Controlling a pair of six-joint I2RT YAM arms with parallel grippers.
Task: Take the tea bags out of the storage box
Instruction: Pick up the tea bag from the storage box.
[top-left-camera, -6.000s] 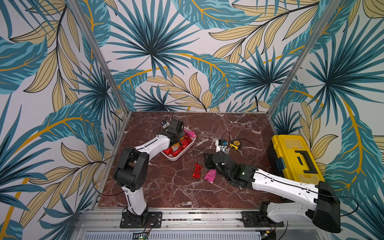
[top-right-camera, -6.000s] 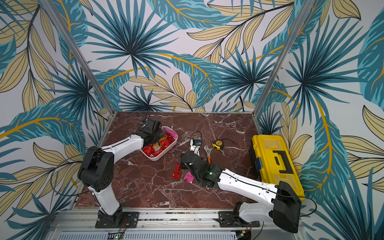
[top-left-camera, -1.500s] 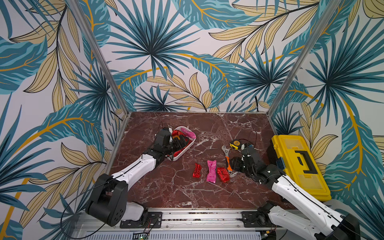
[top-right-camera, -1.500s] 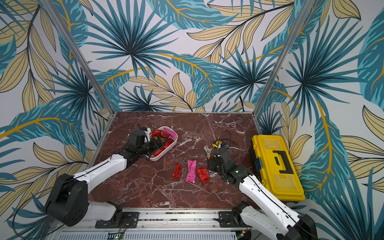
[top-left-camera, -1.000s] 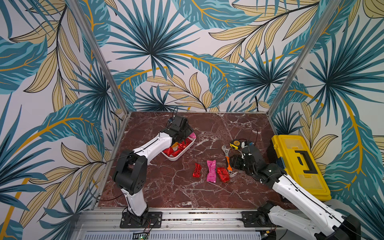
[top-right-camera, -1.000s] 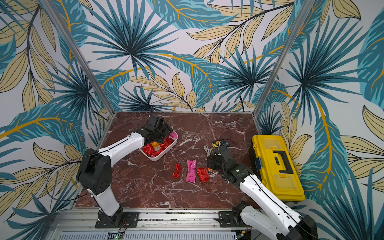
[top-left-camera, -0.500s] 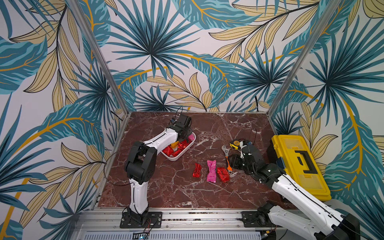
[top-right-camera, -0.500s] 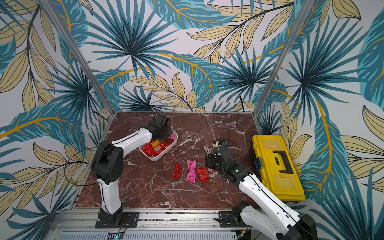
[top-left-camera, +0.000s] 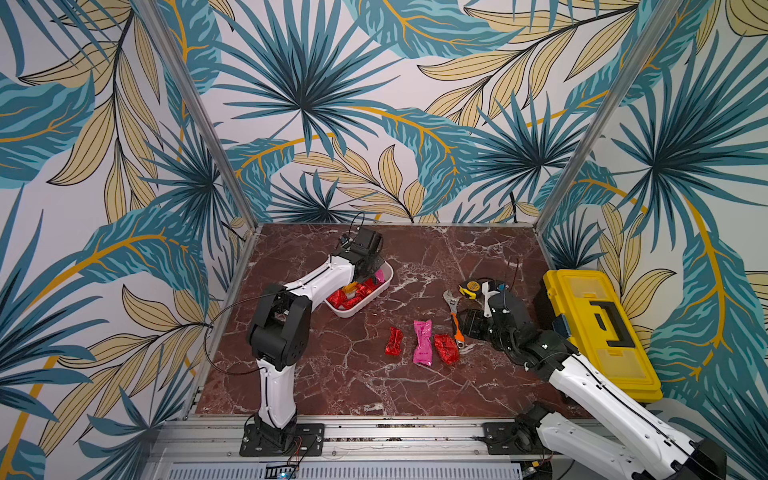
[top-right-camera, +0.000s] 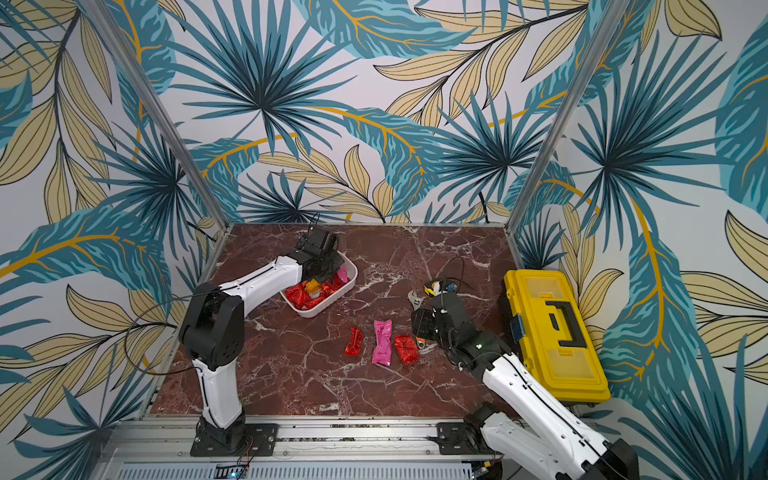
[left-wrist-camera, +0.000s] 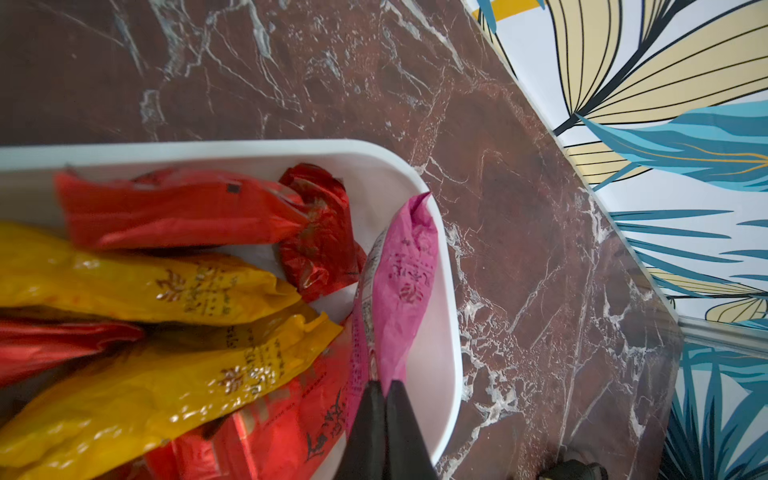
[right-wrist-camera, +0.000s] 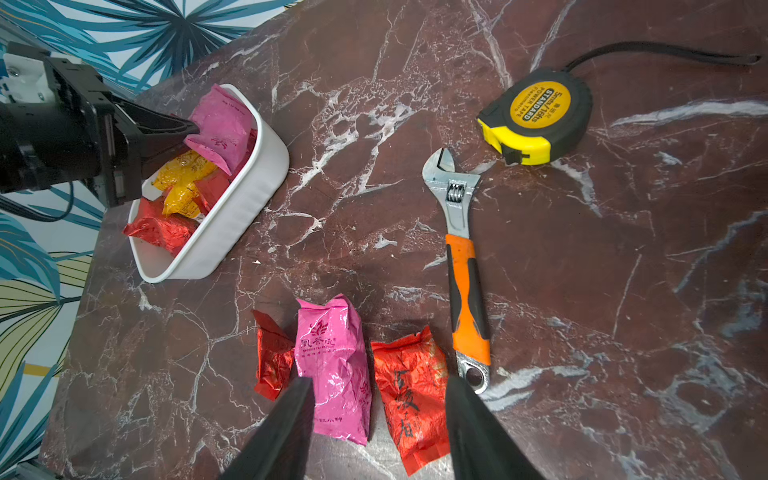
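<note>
Right gripper (right-wrist-camera: 379, 382): jaws spread, nothing held. It hangs just over the loose tea bags (top-left-camera: 422, 343) (red, pink, red), which lie in a row on the marble table (top-left-camera: 353, 386). The row is on the base side of the storage box (top-left-camera: 365, 306), off to its right and well apart from it.

Wrench (right-wrist-camera: 457, 208): further right of the box, with its handle end just beside the last red bag.

Tape measure (right-wrist-camera: 536, 116): past the wrench head, roughly level with the box.

Yellow toolbox (top-left-camera: 598, 332): far right of the box, at the table edge.

In the box: yellow tea bags (left-wrist-camera: 145, 282) and red tea bags (left-wrist-camera: 178, 212) piled together.

Left gripper (left-wrist-camera: 386, 384): at the box's far end, jaws clamped on the end of a pink tea bag (left-wrist-camera: 399, 270). That bag leans on the end wall and its top pokes above the rim.
</note>
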